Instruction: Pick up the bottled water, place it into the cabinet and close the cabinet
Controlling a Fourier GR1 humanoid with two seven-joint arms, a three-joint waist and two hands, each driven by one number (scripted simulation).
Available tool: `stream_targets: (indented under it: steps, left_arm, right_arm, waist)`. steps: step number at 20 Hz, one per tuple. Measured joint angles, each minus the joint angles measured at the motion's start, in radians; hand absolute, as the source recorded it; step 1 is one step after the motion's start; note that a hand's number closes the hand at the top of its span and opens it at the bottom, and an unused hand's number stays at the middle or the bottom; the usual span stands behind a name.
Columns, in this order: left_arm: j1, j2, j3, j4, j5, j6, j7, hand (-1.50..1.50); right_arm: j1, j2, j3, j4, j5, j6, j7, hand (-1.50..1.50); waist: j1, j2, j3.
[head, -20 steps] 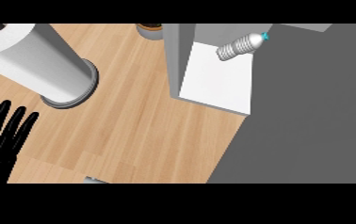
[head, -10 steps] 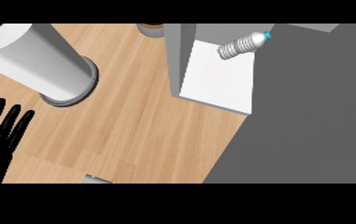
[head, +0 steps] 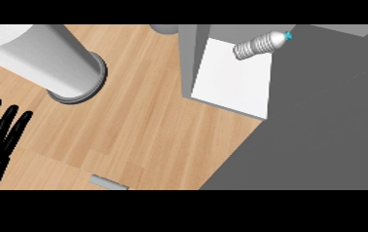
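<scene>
Bottled water (head: 262,44) lies on its side on the cabinet (head: 233,82) shelf; we judge it light, slippery, best gripped mid-body. Our left hand (head: 13,128) rests open-fingered above the tabletop (head: 158,124).

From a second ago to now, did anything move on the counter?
Only a little. The left robot hand at the view's left edge slid slightly higher and further out of view, fingers straight, holding nothing. The bottled water lies on its side on the cabinet's white shelf as before, and the big grey cylinder stands in the same place. The right robot hand shows in no picture.
</scene>
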Motion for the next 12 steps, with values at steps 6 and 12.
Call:
stream_targets:
  steps: [6,12]
  left_arm:
    - [-0.006,0.003,0.005,0.01,0.006,-0.009,0.004,-1.5]
    - [-0.014,0.006,0.01,0.02,0.014,-0.02,0.007,-1.5]
  right_arm:
    - [-0.046,0.029,-0.027,0.008,-0.007,-0.013,0.038,1.5]
    - [-0.154,0.058,-0.063,0.06,-0.006,-0.038,0.138,1.5]
  waist:
    - [-0.003,0.0,0.002]
    - [0.0,-0.004,0.001]
